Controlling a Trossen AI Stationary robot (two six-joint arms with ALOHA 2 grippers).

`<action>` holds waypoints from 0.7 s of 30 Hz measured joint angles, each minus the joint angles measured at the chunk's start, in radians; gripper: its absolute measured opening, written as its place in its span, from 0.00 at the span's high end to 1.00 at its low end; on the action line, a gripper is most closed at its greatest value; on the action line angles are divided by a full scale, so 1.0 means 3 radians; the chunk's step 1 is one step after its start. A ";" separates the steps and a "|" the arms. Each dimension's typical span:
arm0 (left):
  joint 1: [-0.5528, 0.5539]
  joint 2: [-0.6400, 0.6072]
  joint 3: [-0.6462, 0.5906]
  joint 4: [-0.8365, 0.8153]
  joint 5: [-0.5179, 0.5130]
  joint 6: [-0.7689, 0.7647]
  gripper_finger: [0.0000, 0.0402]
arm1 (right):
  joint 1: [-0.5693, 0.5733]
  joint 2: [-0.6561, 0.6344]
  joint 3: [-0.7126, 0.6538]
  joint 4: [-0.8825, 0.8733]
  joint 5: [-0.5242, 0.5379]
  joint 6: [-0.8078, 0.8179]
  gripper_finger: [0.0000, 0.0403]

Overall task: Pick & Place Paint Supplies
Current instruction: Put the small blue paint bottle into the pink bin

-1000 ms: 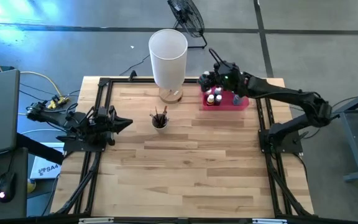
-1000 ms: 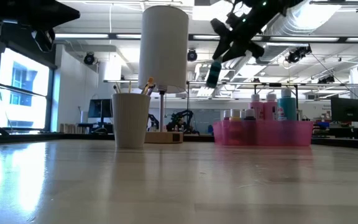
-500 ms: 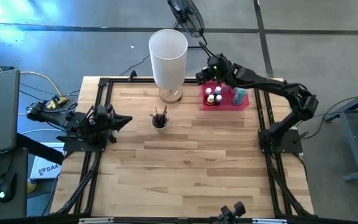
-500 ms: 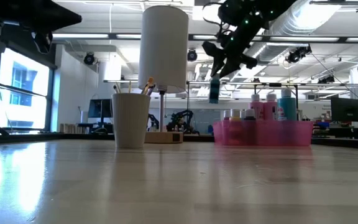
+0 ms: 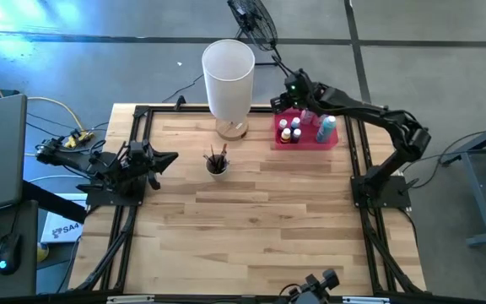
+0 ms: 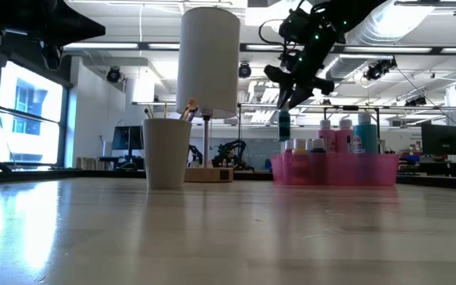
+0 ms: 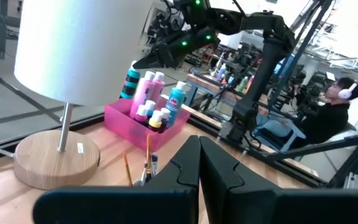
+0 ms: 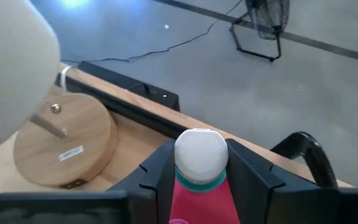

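My right gripper (image 5: 294, 97) is shut on a teal paint bottle with a white cap (image 6: 283, 125), and holds it above the far left corner of the pink tray (image 5: 307, 143). In the tray stand a teal bottle (image 5: 326, 128), pink bottles (image 6: 335, 134) and small bottles (image 5: 287, 132). A white cup (image 5: 217, 162) near the table's middle holds the paintbrushes (image 6: 188, 109). My left gripper (image 5: 170, 158) is shut and hovers at the table's left side, pointing level toward the cup. My right gripper pinches the bottle at its top, one finger on either side just below the white cap (image 8: 200, 153). The fingers slant down toward the table's far left. The bottle (image 7: 133, 82) hangs upright below them, clear of the tray.
A lamp with a tall white shade (image 5: 228, 69) on a round wooden base (image 5: 233, 128) stands at the far edge, left of the tray. A black frame (image 5: 135, 135) runs around the table. A person sits beyond the table in the left wrist view (image 7: 328, 115).
My right gripper has swung toward the table's far edge and sunk with the teal bottle, which has come upright and now hangs just above the tray's far left corner. My left gripper has turned slightly toward the far edge, staying in place.
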 joint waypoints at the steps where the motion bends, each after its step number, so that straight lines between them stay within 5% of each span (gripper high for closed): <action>1: 0.0000 0.0000 0.0000 0.0000 -0.0005 0.0000 1.00 | 0.0000 0.0000 0.0000 0.0000 -0.0035 -0.0015 0.71; 21: 0.0000 0.0000 0.0000 -0.0081 -0.0005 -0.0001 1.00 | -0.0087 0.0409 0.0000 0.0088 -0.0273 -0.0229 0.72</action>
